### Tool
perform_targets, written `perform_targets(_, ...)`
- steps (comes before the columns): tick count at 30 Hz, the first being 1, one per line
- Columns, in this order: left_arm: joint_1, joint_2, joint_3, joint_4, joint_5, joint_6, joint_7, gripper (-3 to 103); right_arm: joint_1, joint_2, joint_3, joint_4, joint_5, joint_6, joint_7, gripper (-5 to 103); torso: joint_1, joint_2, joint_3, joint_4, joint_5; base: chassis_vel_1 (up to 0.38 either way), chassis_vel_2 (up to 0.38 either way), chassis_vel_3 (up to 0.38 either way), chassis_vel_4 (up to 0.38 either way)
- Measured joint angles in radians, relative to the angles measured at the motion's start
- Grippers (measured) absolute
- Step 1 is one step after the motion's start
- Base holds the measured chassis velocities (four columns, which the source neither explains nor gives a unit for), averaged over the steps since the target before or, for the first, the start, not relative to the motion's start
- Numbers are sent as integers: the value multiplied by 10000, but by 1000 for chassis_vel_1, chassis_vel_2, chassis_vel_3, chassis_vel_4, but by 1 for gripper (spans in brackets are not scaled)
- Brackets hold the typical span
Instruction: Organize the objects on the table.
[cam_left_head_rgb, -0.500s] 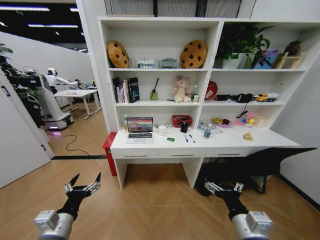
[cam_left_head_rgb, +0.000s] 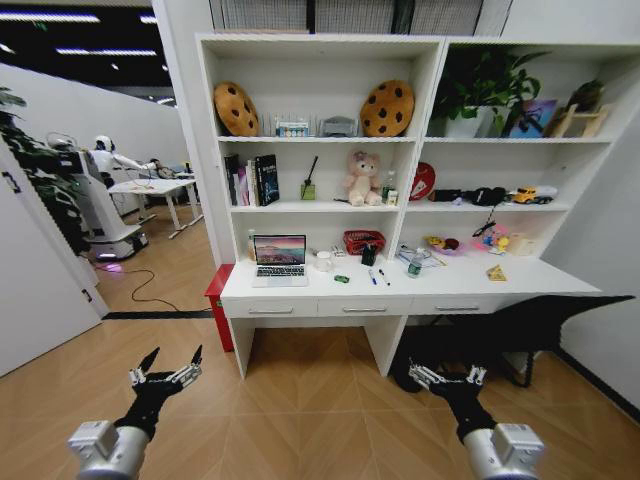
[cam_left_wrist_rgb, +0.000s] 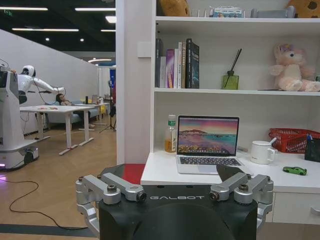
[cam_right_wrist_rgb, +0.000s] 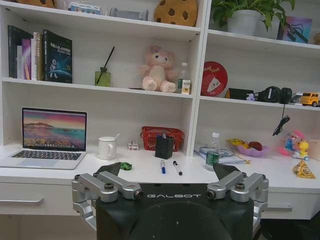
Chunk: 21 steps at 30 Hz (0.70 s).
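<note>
The white table (cam_left_head_rgb: 520, 276) stands across the wood floor, joined to white shelving. On it sit a silver laptop (cam_left_head_rgb: 280, 261) with its lid up, a small green toy car (cam_left_head_rgb: 342, 279), and a blue pen (cam_left_head_rgb: 372, 277) beside a black pen (cam_left_head_rgb: 384, 277). The right wrist view shows the blue pen (cam_right_wrist_rgb: 162, 166), black pen (cam_right_wrist_rgb: 177, 167), car (cam_right_wrist_rgb: 125, 165) and laptop (cam_right_wrist_rgb: 50, 138). In the left wrist view are the laptop (cam_left_wrist_rgb: 207, 145) and car (cam_left_wrist_rgb: 294, 170). My left gripper (cam_left_head_rgb: 175, 353) and right gripper (cam_left_head_rgb: 447, 372) hang low, far short of the table, both open and holding nothing.
A white mug (cam_right_wrist_rgb: 106, 148), red mesh basket (cam_right_wrist_rgb: 161, 135), black pen holder (cam_right_wrist_rgb: 163, 147) and water bottle (cam_right_wrist_rgb: 213, 150) also stand on the table. A red bin (cam_left_head_rgb: 217, 297) sits left of it, with dark cloth (cam_left_head_rgb: 530, 325) under its right end. Another robot (cam_left_head_rgb: 95, 200) stands far left.
</note>
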Motion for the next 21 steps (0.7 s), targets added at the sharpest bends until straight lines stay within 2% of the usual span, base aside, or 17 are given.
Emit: perform_targets(21, 47, 28, 0, -75, -7, -3, 5, 100, 40, -70, -35, -8, 33, 30, -56, 100, 0, 0, 0, -1, 0, -31, 30, 32, -31)
